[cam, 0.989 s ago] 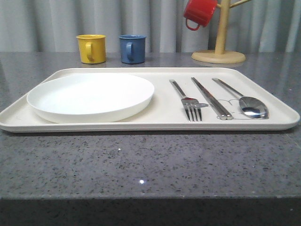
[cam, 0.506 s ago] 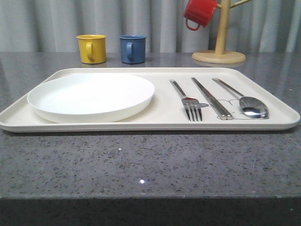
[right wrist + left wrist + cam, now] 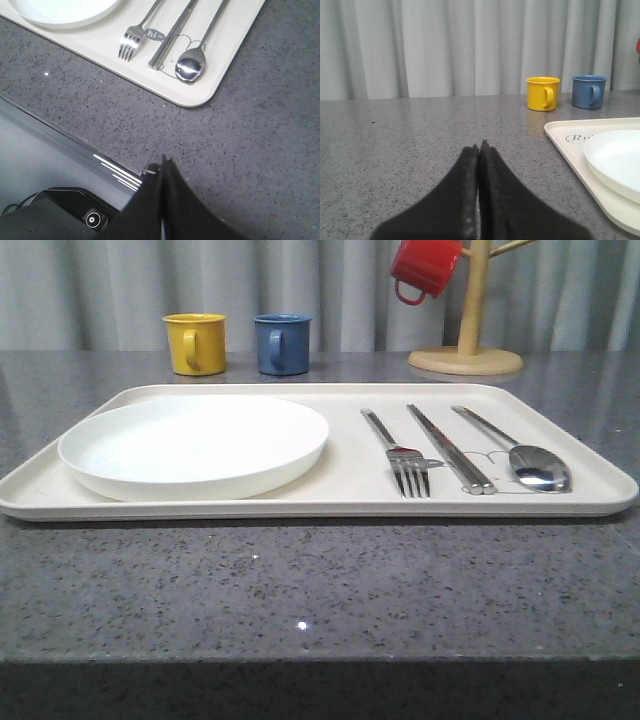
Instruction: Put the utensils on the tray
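Progress: you can judge the task as good as done; every utensil already lies inside the tray (image 3: 340,502), and nothing of the set sits loose on the counter.
Plate: the round white plate (image 3: 193,445) rests on the tray's left half, flat and empty.
Fork: the fork (image 3: 398,456) lies just right of the plate, tines toward you.
Chopsticks: the chopsticks (image 3: 448,448) lie as a closed pair between the fork and the spoon, roughly parallel to both.
Spoon: the spoon (image 3: 520,453) is rightmost, its bowl toward you, near the tray's right rim.
Left gripper: your left gripper (image 3: 479,155) has its fingers pressed together with nothing between them, hanging over bare counter beside the tray's left edge.
Right gripper: your right gripper (image 3: 162,167) is likewise closed and empty, near the counter's front edge, well apart from the spoon.
Left to do: seemingly nothing but parking the arms.
Surface: a dark grey speckled stone counter (image 3: 300,590), glossy enough to catch a light.
Room: grey pleated curtain behind; a yellow mug (image 3: 194,342) and blue mug (image 3: 281,343) stand behind the tray, a red mug (image 3: 424,267) hangs on a wooden mug tree (image 3: 468,330).
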